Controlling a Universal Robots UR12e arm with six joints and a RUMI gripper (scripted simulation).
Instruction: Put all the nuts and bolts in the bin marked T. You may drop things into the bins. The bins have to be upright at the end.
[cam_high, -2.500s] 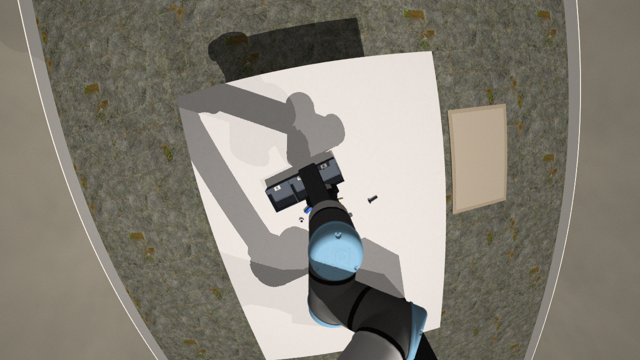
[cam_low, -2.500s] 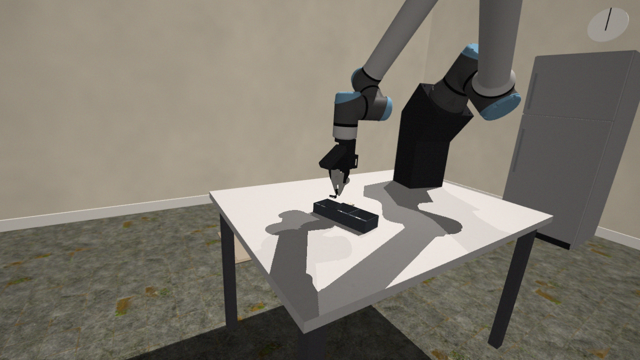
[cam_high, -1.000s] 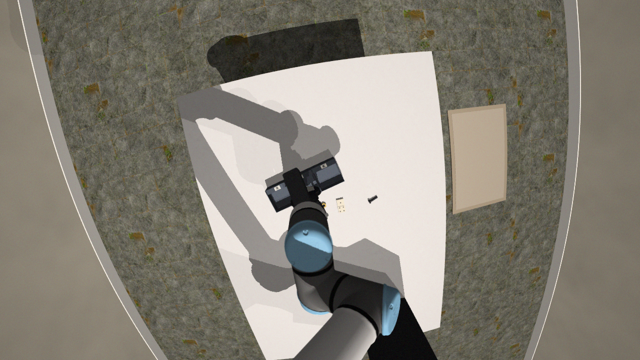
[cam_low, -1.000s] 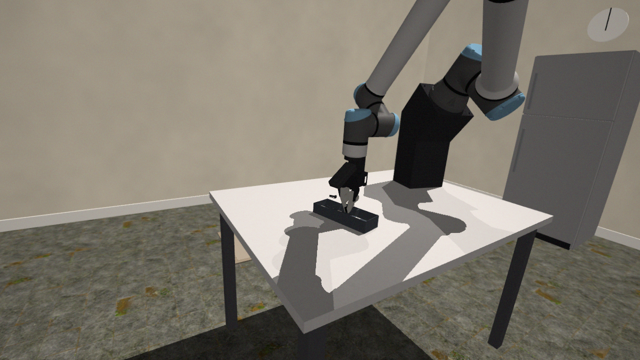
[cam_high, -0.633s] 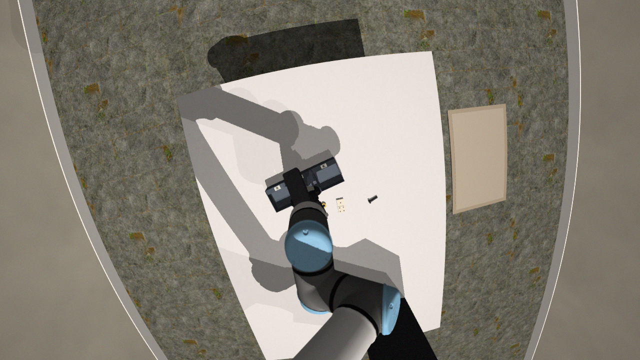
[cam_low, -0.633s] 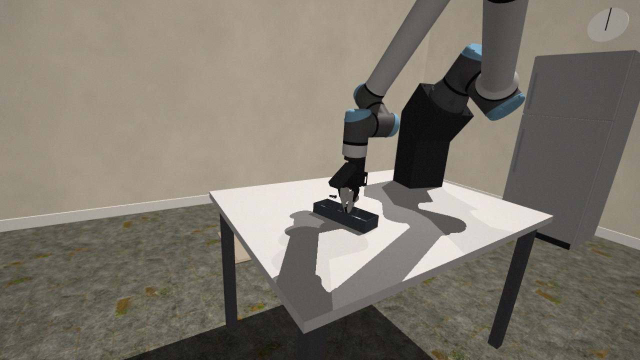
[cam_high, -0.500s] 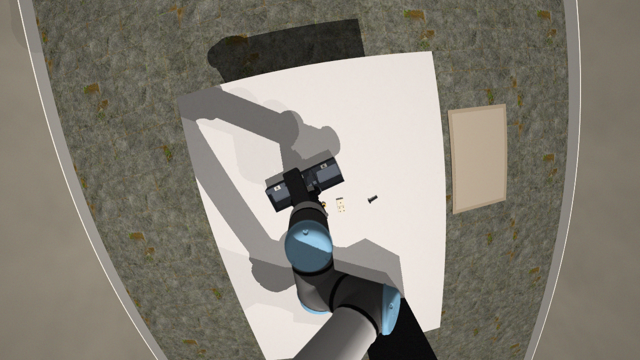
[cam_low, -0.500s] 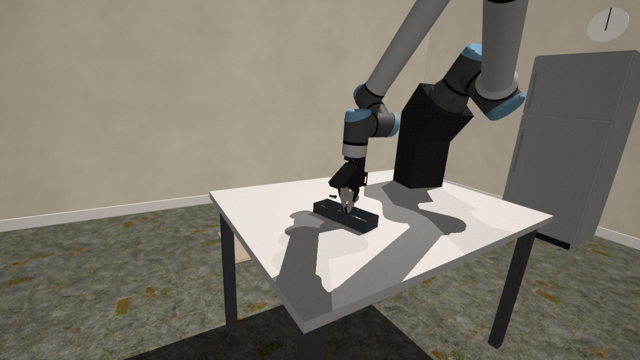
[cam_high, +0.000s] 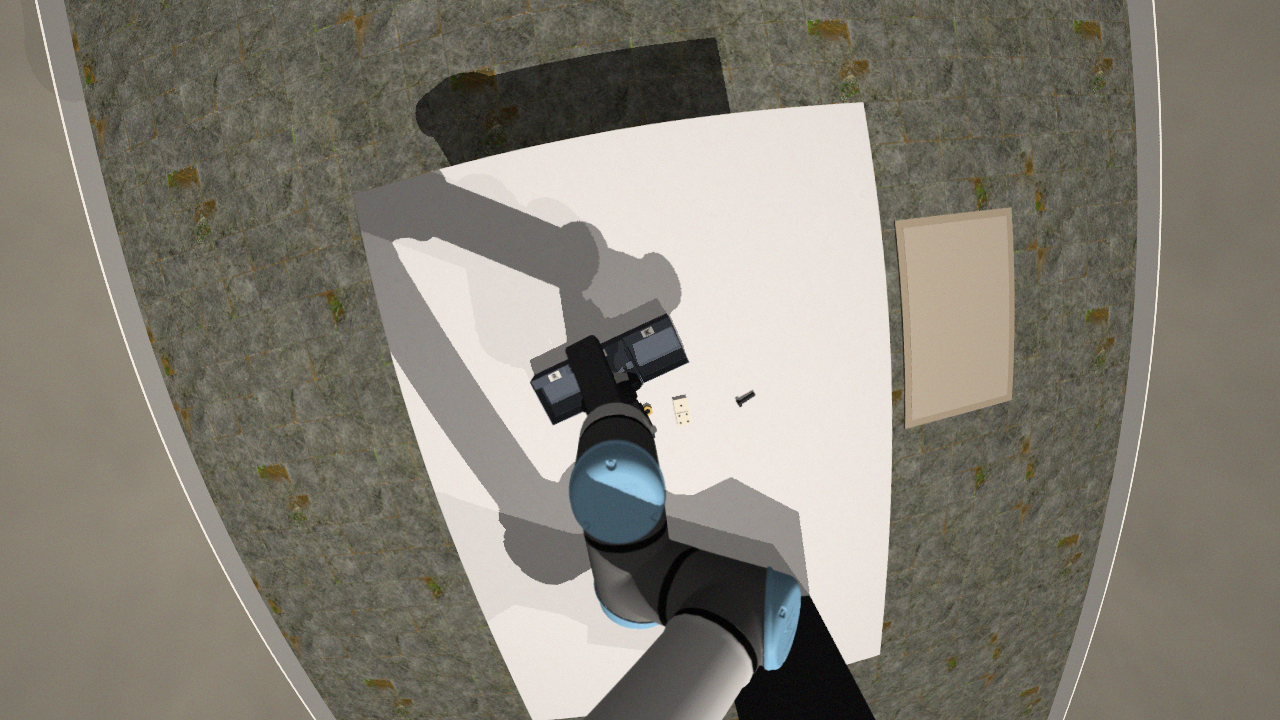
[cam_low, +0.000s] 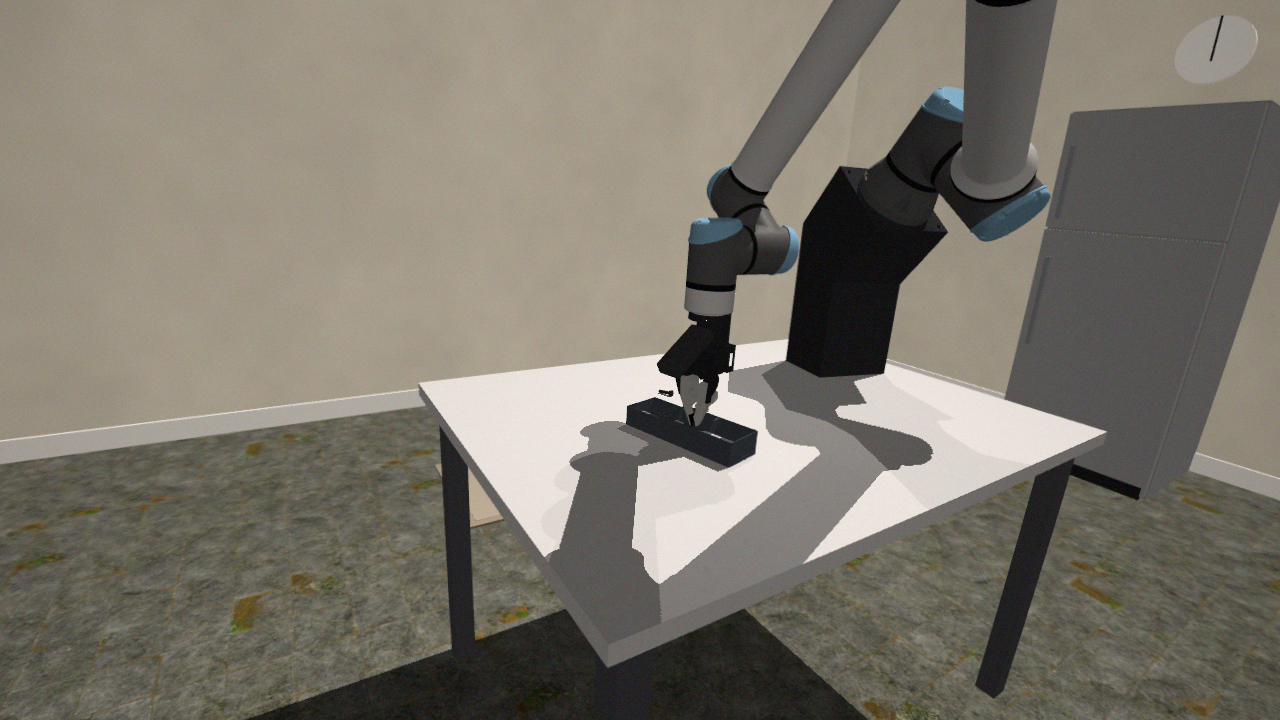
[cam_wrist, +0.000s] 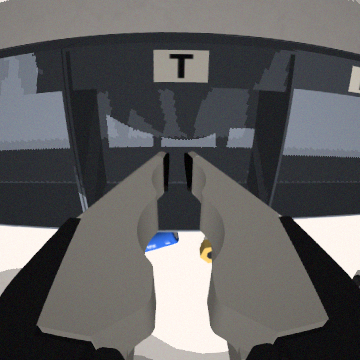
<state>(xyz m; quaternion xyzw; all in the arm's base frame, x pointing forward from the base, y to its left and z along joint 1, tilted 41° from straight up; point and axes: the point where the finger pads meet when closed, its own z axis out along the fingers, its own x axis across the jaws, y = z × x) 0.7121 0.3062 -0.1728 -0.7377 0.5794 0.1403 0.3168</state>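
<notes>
From left to right in the top view, the claw (cam_high: 630, 382) (cam_low: 691, 420) (cam_wrist: 176, 155) is nearly closed, nothing visible between its 2 tips, down at the T bin (cam_high: 615, 347) (cam_low: 687, 437) (cam_wrist: 227, 75); contact I cannot tell. The yellow nut (cam_high: 647, 409) (cam_wrist: 205, 251) lies outside, just to the right; the dark bolt (cam_high: 745, 397) (cam_low: 665, 392) (cam_wrist: 357, 278) lies well right, its long axis slanting up rightward. Both likely need the claw raised and opened.
</notes>
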